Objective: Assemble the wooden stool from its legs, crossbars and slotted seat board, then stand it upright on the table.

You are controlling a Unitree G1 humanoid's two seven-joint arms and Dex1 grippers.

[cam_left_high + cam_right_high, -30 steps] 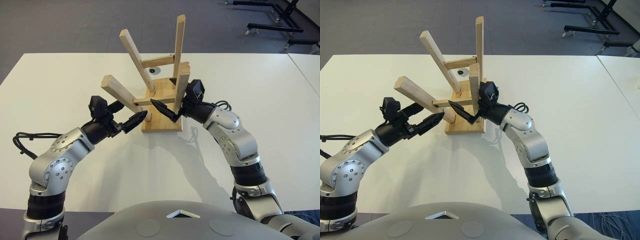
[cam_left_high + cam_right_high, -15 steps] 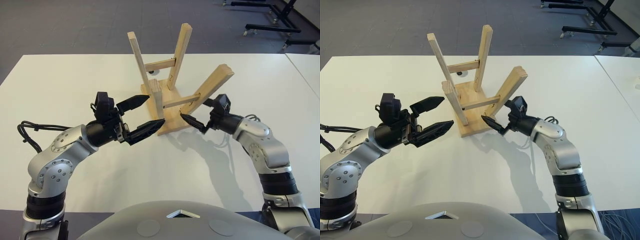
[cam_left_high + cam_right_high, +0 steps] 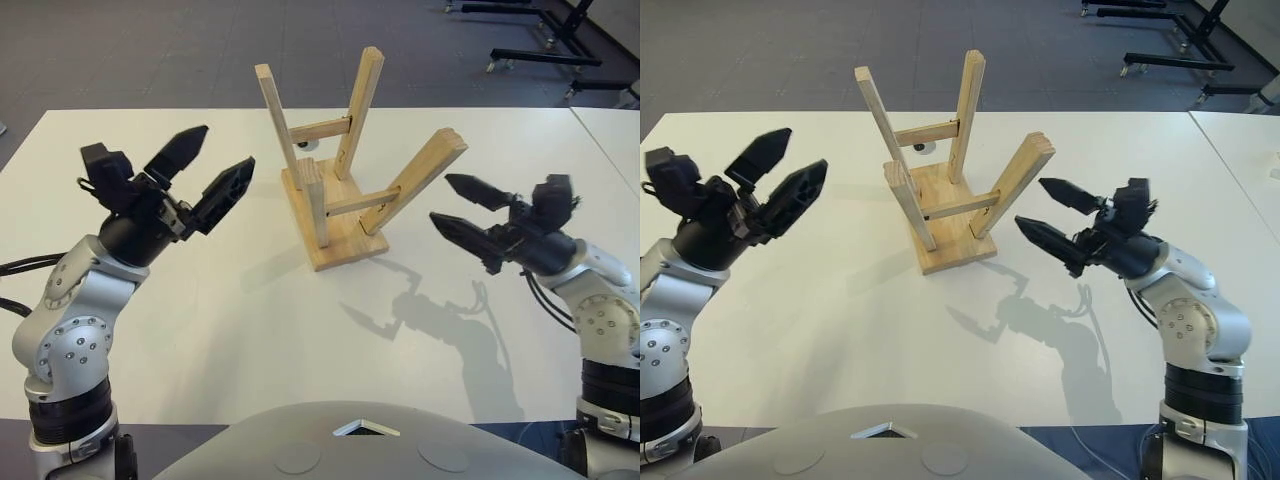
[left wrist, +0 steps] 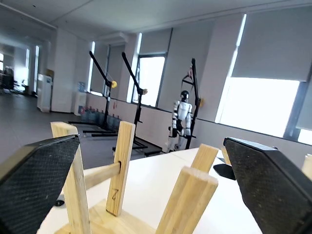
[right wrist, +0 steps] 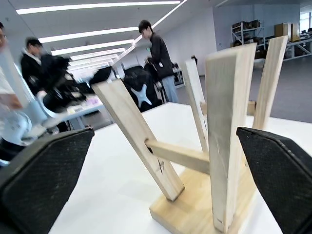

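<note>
So here's where we're at: the pale wooden stool (image 3: 335,200) is together but upside down, its flat wooden seat board (image 3: 347,247) lying on the white table (image 3: 200,300) about midway between the left and right edges and closer to the far edge than the near one. The four square-cut wooden legs (image 3: 360,100) point up, tied in pairs by the two thin wooden crossbars (image 3: 352,203). Our left gripper (image 3: 222,148) hangs above the left side of the table, fingers spread wide with nothing in them. Our right gripper (image 3: 440,198) is over the right side, also wide open and empty, and both are well apart from the wood. On handling, we reckon it's light, stiff, bare timber, so the textured pads should bite fine and nothing will bend. The worry is the joints: they look like plain slot fits, and the legs all lean out about alike. Yanking a leg tip could pull it free. We'd grab low on two opposite legs, right by the seat board or at the crossbar joints, and flip it with both grippers together.
</note>
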